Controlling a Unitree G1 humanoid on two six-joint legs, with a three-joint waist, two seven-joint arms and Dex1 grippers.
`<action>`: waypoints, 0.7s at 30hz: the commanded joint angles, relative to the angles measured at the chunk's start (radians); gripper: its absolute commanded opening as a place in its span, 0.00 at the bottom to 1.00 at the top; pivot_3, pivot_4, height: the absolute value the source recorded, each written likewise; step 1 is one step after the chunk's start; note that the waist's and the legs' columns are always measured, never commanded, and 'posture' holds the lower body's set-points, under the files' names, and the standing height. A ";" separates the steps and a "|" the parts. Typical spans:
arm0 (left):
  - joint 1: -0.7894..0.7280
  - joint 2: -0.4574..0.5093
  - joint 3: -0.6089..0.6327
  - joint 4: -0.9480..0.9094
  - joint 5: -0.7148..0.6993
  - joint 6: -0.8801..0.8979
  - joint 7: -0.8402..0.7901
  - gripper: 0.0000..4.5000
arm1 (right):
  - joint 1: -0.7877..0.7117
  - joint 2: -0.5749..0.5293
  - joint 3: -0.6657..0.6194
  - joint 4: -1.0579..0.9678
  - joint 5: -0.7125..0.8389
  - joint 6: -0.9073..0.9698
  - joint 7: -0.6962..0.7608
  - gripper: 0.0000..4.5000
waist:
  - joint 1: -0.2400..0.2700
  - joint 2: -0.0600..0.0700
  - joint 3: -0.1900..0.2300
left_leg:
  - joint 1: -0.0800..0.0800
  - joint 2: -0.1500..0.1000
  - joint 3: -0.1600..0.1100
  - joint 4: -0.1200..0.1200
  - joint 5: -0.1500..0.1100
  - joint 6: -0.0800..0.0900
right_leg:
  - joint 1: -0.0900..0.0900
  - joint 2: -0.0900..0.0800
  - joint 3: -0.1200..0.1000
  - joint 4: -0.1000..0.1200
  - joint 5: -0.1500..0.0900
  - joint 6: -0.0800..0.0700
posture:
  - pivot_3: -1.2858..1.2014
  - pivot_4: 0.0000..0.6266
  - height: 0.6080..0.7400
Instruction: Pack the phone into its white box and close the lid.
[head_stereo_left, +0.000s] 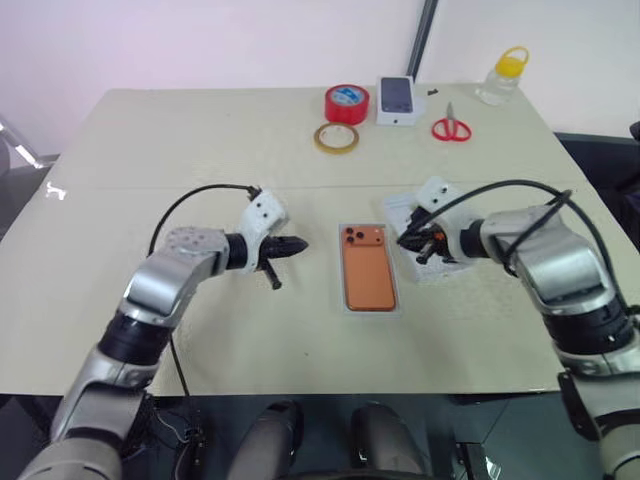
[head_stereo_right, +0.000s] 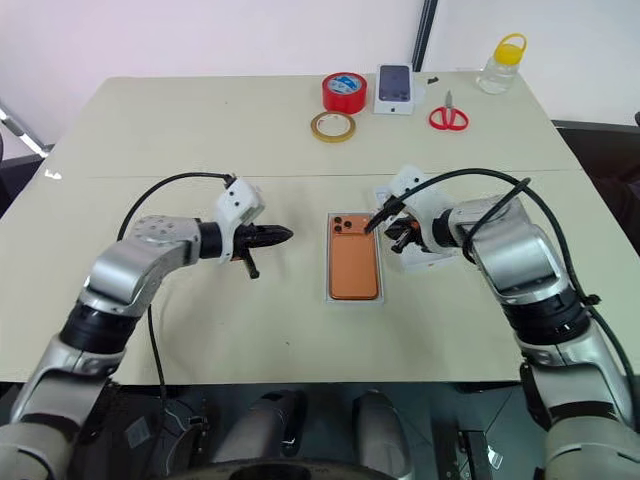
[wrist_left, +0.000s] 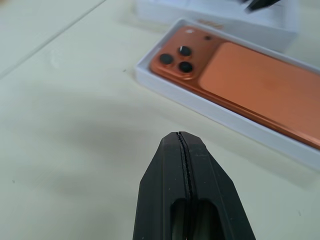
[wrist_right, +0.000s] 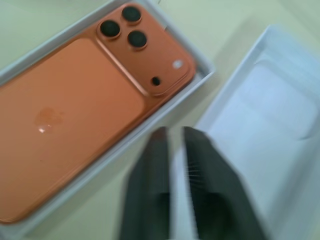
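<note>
The copper-orange phone lies back up inside the white box at the middle of the table, its three lenses at the far end. The lid rests hollow side up just right of the box. My right gripper hovers over the lid's edge nearest the box. Its fingers stand a little apart, open, and I cannot tell if they touch the lid. My left gripper is shut and empty, a short way left of the box, pointing at it.
At the table's far edge sit a red tape roll, a tan tape ring, a small white box picturing a dark phone, red scissors and a yellow-capped bottle.
</note>
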 joint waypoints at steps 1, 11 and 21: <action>0.023 0.025 0.020 -0.045 0.004 -0.112 -0.058 0.00 | -0.058 0.034 -0.045 0.019 0.031 0.091 -0.058 0.52 | 0.002 0.000 0.000 | 0.000 0.000 0.000 0.000 0.000 0.000 | 0.000 0.000 0.000 0.000 0.000 0.000 | 0.52 0.24 1.00; 0.124 0.027 0.031 -0.120 -0.013 -0.160 -0.093 0.00 | -0.106 0.096 -0.085 0.122 0.072 0.179 -0.190 0.74 | -0.002 0.000 0.000 | 0.000 0.000 0.000 0.000 0.000 0.000 | 0.000 0.000 0.000 0.000 0.000 0.000 | 0.52 0.24 1.00; 0.153 0.021 0.048 -0.144 -0.034 -0.144 -0.076 0.00 | -0.118 0.109 -0.100 0.197 0.103 0.182 -0.251 0.74 | -0.019 0.000 0.000 | 0.000 0.000 0.000 0.000 0.000 0.000 | -0.001 0.000 0.000 0.001 0.000 0.000 | 0.52 0.24 1.00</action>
